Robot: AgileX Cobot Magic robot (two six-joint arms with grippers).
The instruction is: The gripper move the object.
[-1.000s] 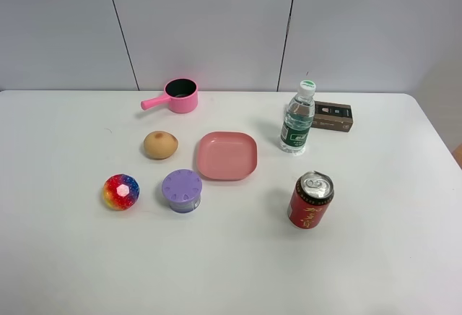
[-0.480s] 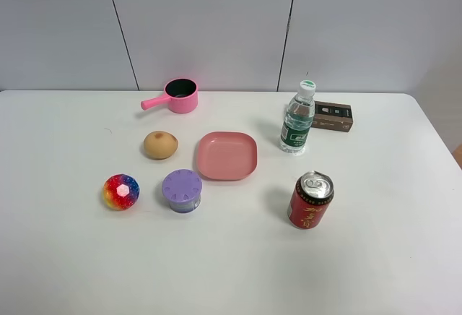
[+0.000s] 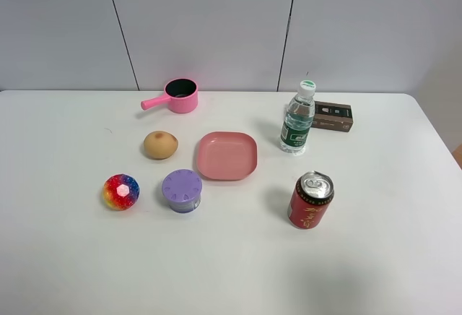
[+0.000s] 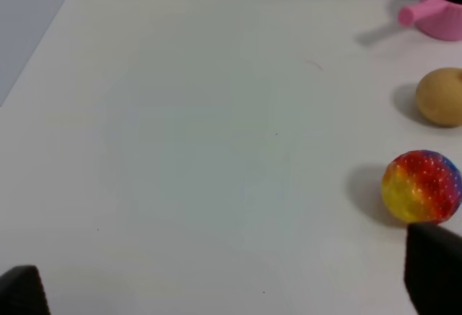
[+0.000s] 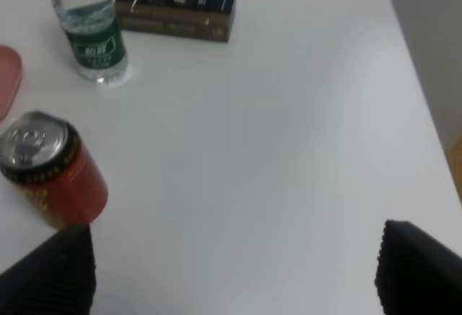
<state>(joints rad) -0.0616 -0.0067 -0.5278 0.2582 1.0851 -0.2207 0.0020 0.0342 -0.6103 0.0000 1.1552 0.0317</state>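
Observation:
The glittery rainbow ball (image 3: 120, 191) rests on the white table (image 3: 375, 257) at the left, beside a purple lidded cup (image 3: 181, 190). It also shows in the left wrist view (image 4: 421, 186), just beyond one black fingertip (image 4: 434, 270). My left gripper (image 4: 227, 286) is open and empty, above bare table to the left of the ball. My right gripper (image 5: 234, 279) is open and empty over the table's right side, near the red can (image 5: 45, 178). Neither arm shows in the exterior high view.
A tan egg-shaped object (image 3: 160, 144), a pink plate (image 3: 227, 155), a pink saucepan (image 3: 176, 96), a water bottle (image 3: 297, 118), a brown box (image 3: 333, 115) and a red can (image 3: 311, 199) stand on the table.

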